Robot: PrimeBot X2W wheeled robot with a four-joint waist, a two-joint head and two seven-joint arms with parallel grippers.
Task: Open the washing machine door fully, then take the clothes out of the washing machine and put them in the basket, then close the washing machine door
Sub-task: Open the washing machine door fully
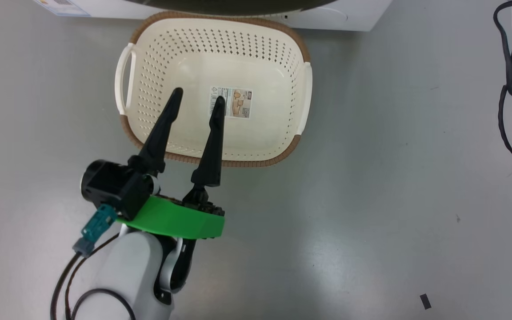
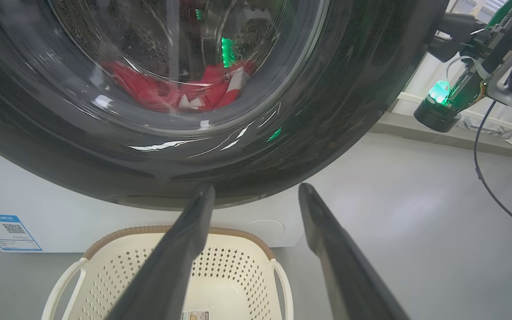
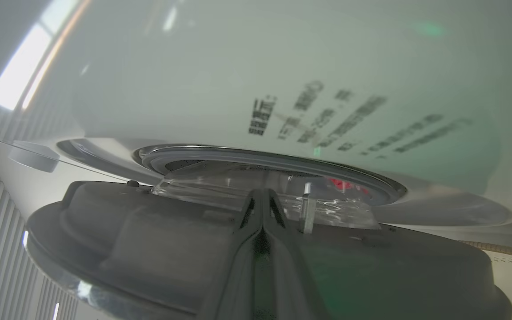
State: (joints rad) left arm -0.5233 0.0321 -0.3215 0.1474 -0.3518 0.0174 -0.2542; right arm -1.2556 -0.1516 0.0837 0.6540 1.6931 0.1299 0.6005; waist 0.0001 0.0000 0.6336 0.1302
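Basket, cream perforated plastic w/ brown woven rim, sits on grey floor right in front of big white front-loading washing machine. Left gripper hovers over it, fingers spread, holding nothing. Right gripper clenched, empty, tips at inner side of round black-rimmed glass door, which is ajar. Red-and-white clothes lie inside, behind the glass.

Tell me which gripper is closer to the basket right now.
Left. The left gripper hangs open above the basket, fingers over its inside. The right gripper is shut, higher up at the washing machine door.
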